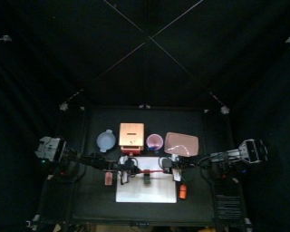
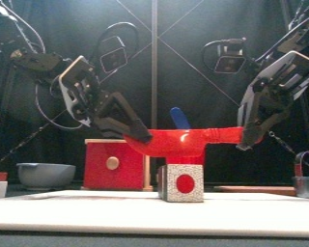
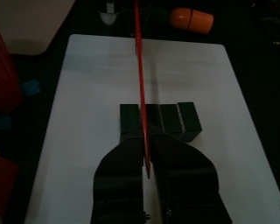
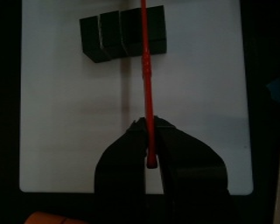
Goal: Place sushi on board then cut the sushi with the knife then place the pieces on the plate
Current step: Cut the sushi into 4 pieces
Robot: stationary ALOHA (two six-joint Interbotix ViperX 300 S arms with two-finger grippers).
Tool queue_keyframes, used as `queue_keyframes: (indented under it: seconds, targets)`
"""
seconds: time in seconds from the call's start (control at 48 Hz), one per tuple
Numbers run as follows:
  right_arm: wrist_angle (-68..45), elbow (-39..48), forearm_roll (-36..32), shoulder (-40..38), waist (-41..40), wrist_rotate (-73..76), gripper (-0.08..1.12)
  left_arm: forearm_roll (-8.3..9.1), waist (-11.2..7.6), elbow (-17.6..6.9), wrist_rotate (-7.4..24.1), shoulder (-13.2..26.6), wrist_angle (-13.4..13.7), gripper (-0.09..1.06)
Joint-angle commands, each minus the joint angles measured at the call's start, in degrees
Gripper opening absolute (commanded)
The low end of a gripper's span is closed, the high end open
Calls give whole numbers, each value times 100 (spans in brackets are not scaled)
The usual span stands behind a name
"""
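A dark green sushi roll [image 2: 183, 181] [image 3: 160, 122] [image 4: 122, 35] of four joined blocks lies on the white cutting board [image 1: 148, 192] [image 3: 95, 96], its end showing a red dot in the front view. A red toy knife [image 2: 183, 143] [image 3: 140, 79] [image 4: 145, 79] hangs level above the roll, across it. My left gripper [image 2: 128, 128] [image 3: 146, 147] is shut on one end of the knife and my right gripper [image 2: 247, 130] [image 4: 150, 124] is shut on the other end. The pink tray [image 1: 181, 142] lies behind the board to the right.
Behind the board stand a blue-grey bowl [image 2: 45, 174], the wooden box with its red drawer front [image 2: 115, 164] and a cup holding a blue knife [image 2: 180, 117]. An orange toy [image 1: 180, 192] [image 3: 192, 17] sits at the board's right edge, a small red thing [image 1: 109, 178] at its left.
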Motion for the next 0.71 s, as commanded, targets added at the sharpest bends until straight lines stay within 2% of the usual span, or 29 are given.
queue_keyframes:
  seconds: [0.021,0.354,0.708]
  targets:
    - [88,62,-18,-88,0,-18,35,35,-18,-44,0,79,35,38]
    - [53,70,-229,-70,-70,-18,35,26,44,-44,0,141,35,38]
    - [53,123,-114,-44,-44,-9,35,18,0,-35,-9,79,35,38]
